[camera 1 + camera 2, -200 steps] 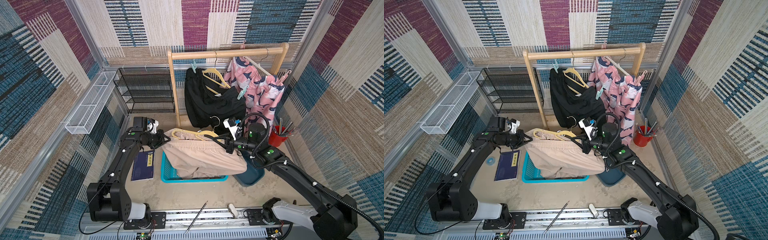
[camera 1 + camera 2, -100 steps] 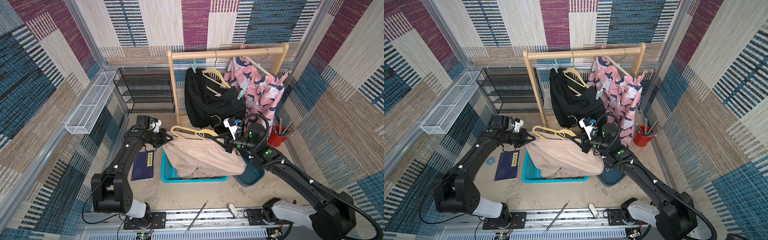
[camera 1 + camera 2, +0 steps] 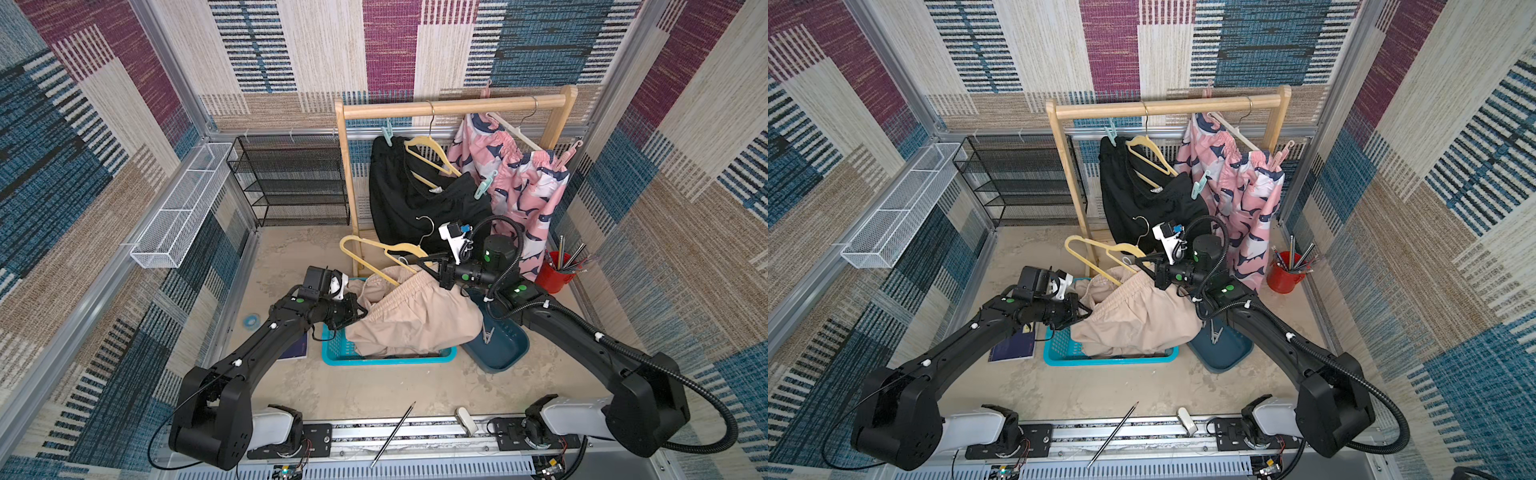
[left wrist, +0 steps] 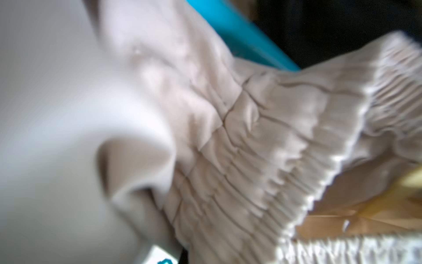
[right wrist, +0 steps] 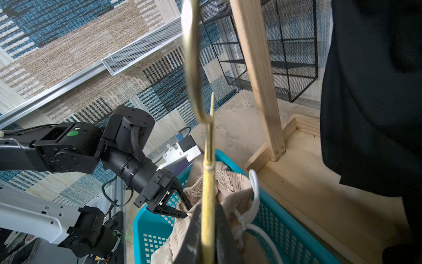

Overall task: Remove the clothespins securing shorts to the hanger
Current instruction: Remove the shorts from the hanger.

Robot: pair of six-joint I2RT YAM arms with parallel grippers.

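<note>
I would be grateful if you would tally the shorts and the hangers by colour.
Beige shorts: 1
Black shorts: 1
Pink shorts: 1
Yellow hangers: 2
White hanger: 1
Total: 6

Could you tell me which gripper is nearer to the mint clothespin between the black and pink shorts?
Right. The right gripper, shut on the yellow hanger, is just in front of and below the mint clothespin; the left gripper grips the beige shorts farther away.
</note>
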